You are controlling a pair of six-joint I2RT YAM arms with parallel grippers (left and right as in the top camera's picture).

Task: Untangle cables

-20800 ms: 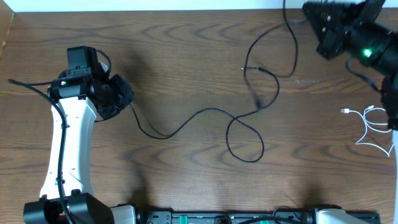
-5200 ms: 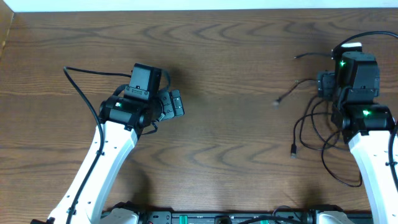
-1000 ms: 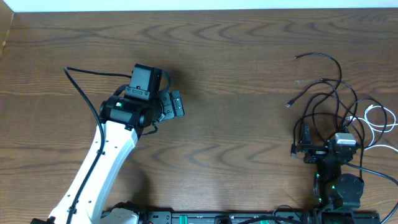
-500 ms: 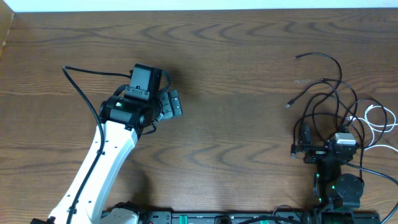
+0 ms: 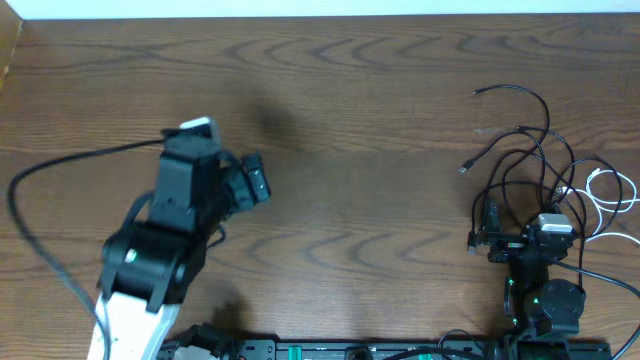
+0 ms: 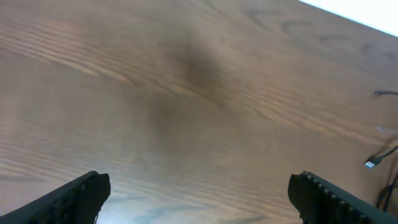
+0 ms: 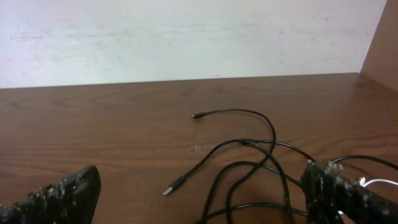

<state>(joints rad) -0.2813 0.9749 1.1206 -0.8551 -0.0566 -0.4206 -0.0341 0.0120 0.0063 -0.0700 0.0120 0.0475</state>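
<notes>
Cables [image 7: 245, 142] lie on the bench [image 7: 93, 137] just ahead of my right jaws, bunched toward the right one. White cable [image 5: 612, 188] ahead-right of them. Left jaws over bench, cables well off to their right.

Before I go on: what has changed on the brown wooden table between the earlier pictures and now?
The left gripper, open and empty, drew back toward the near-left within the last second. Much earlier, a thin black cable lay across the middle of the wooden table. Now the thin black cables lie heaped at the right, beside the thin white cable. The open right gripper and the heap stayed put over that second.
</notes>
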